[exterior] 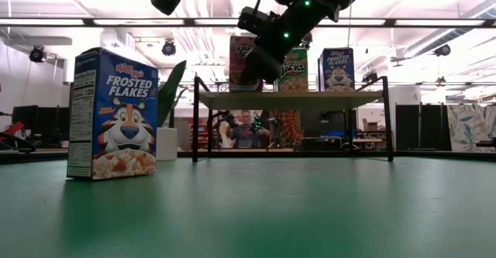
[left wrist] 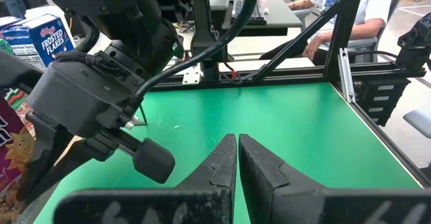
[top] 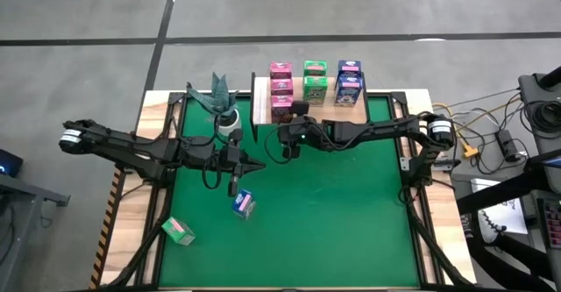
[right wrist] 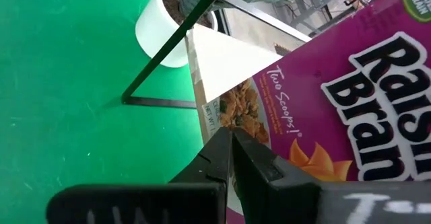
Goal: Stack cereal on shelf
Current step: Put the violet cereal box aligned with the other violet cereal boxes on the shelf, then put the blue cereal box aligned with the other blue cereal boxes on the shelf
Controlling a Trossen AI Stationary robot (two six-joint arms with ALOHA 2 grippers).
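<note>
The shelf stands at the mat's far edge. It bears three pink cereal boxes, two green and two blue. Another blue box stands upright on the green mat, and a green box lies near the front left. My right gripper is shut and slants down at the nearest pink box. My left gripper is shut and hovers over the mat with nothing in it. My right gripper's shut fingertips stand at the printed front of the nearest pink box, by its edge, coming from the table's near side. The fingers themselves hide the spot, so I cannot tell whether they touch it. The box stands on the shelf board.
A plant in a white pot stands just left of the shelf's black end post. Cables and equipment lie off the table's right edge. A person sits in the room beyond the shelf. Bare mat spreads to the right.
</note>
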